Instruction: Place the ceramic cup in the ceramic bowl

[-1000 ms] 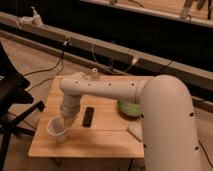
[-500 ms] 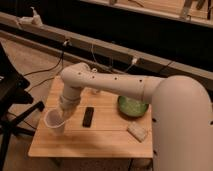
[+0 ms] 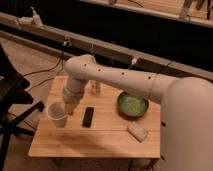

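Note:
The white ceramic cup (image 3: pixel 56 114) hangs over the left part of the wooden table (image 3: pixel 100 140), mouth up, slightly raised. My gripper (image 3: pixel 66 107) is at the cup's right rim and is partly open, at the end of the big white arm reaching in from the right. The ceramic bowl (image 3: pixel 133 105), green with a dark rim, stands on the right part of the table, well to the right of the cup and apart from it.
A flat black device (image 3: pixel 88 117) lies on the table between cup and bowl. A small whitish block (image 3: pixel 137 131) lies near the front right. A slim whitish bottle-like figure (image 3: pixel 95 88) stands at the back. A black chair (image 3: pixel 12 95) stands to the left.
The cup has risen off the table with the gripper and moved slightly toward the back. The arm has risen, uncovering the bowl.

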